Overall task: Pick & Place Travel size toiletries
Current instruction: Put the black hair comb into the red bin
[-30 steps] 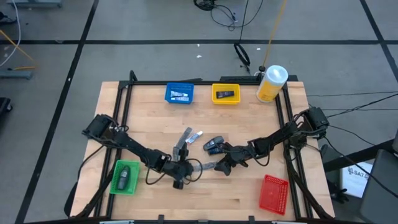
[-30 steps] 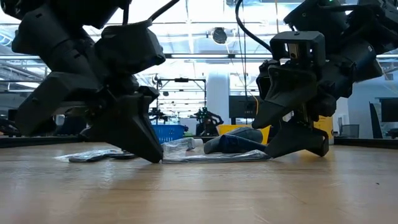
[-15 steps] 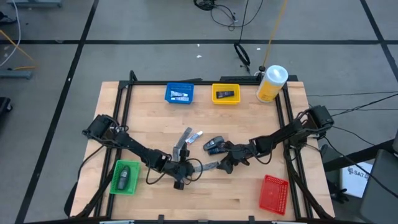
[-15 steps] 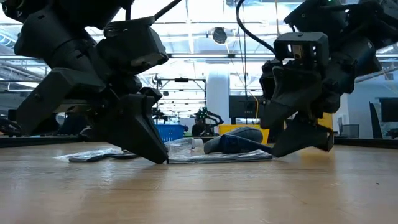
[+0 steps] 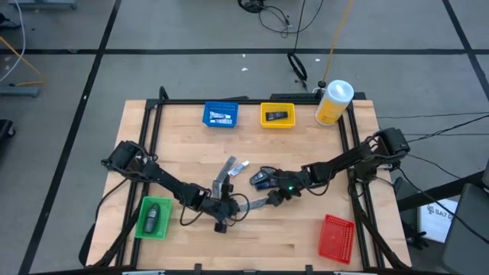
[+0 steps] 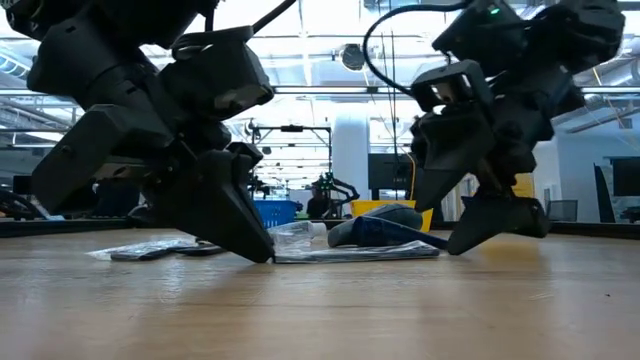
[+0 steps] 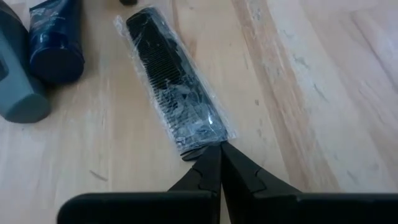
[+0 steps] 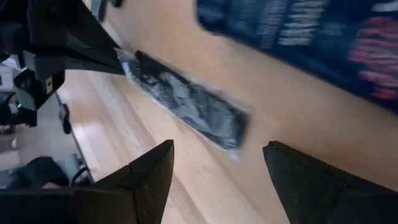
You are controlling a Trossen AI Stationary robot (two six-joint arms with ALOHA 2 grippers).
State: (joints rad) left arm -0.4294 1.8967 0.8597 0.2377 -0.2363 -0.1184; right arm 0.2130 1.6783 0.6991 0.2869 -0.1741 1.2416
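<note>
The wrapped comb (image 7: 174, 102) lies flat on the counter (image 5: 306, 237), mid-surface. Left tool (image 7: 214, 163) is clenched on the wrapper's end (film only, probably). Right tool (image 8: 217, 165) hangs released near the other end. Likely light, crinkly and slippery; take hold across the stiff spine.

no readable text, print on blue tube (image 8: 298, 31) too blurred
</note>
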